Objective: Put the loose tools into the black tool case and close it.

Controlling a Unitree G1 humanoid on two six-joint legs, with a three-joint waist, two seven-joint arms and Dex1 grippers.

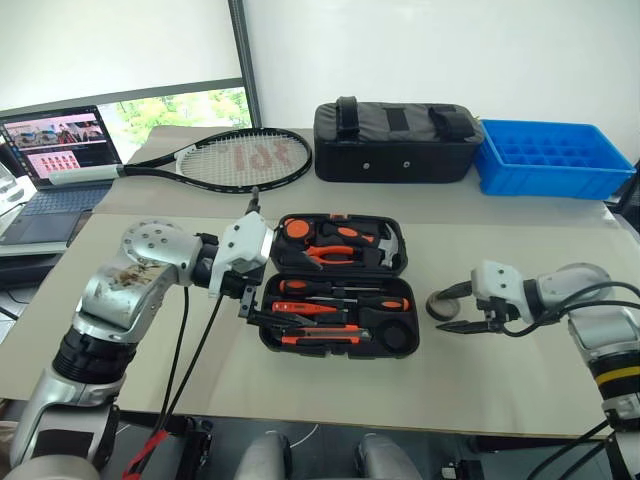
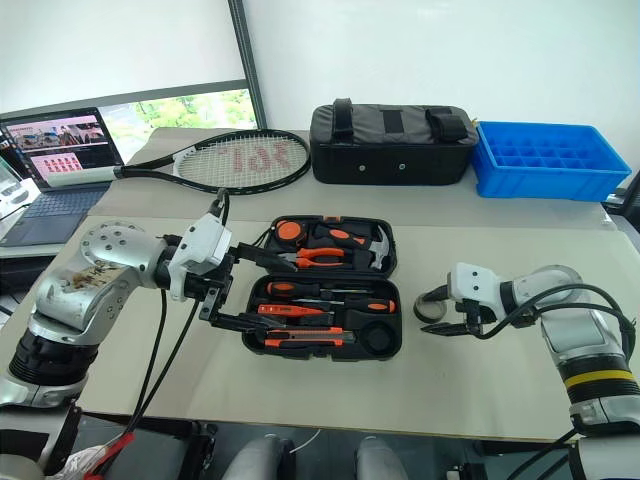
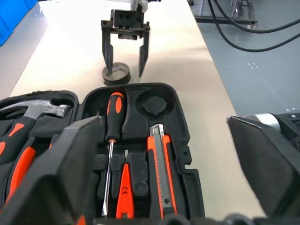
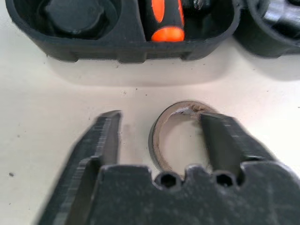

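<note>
Beige table (image 1: 520,400) by a white wall: black tool case (image 1: 340,285) open at centre with tools slotted, tape roll (image 1: 443,303) just right of it. Behind: tennis racket (image 1: 235,160), black bag (image 1: 398,142), blue crate (image 1: 550,160), laptop (image 1: 55,165). Left gripper (image 1: 262,290) fingers wide over the case's left edge; right gripper (image 4: 159,136) half-closed, straddling the roll's rim.

the open tool case (image 1: 340,285) lies at table centre; tape roll (image 1: 445,303) at its 3 o'clock, racket (image 1: 225,160) at 11, bag (image 1: 398,142) at 12.
</note>
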